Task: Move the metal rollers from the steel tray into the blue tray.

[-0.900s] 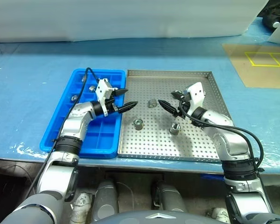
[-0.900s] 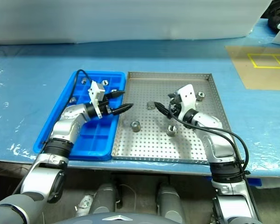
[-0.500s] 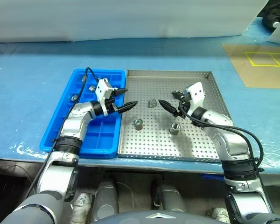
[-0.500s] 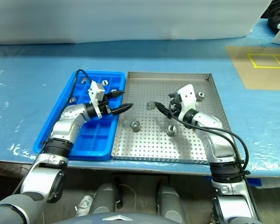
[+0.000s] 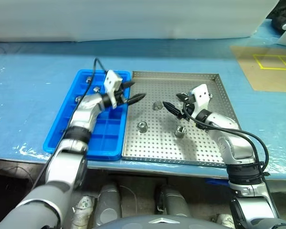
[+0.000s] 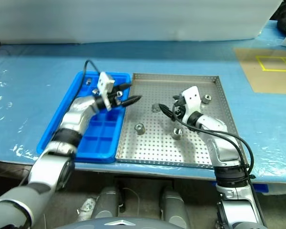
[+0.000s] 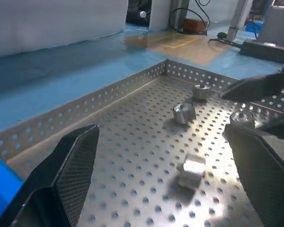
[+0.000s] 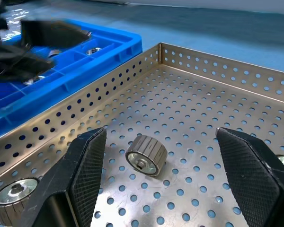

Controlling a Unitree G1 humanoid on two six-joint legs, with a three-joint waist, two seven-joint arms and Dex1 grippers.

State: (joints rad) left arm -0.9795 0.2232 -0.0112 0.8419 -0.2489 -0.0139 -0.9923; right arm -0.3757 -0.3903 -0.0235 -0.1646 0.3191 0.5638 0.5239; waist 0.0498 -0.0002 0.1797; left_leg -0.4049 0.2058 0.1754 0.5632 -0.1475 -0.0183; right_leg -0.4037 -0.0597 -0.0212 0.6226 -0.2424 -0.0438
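Observation:
The steel tray [image 5: 200,143] holds several metal rollers: one on its side [image 5: 157,105] [image 8: 146,155], one upright [image 5: 142,126], another upright [image 5: 179,131]. A further roller [image 6: 206,98] lies near the tray's right rim. The blue tray [image 5: 102,140] sits against the steel tray's left side with rollers [image 5: 78,98] in its far compartments. My left gripper [image 5: 136,90] hovers open over the seam between the two trays, pointing right, with nothing in it. My right gripper [image 5: 171,100] is open and empty, pointing left at the roller lying on its side.
Blue plastic sheeting [image 5: 33,86] covers the table around both trays. A brown board with yellow taped squares [image 5: 267,67] lies at the far right. The steel tray's low perforated rim [image 7: 85,106] borders the rollers.
My left gripper has moved away from me and slightly right, still over the seam between the two trays. The right gripper has stayed put.

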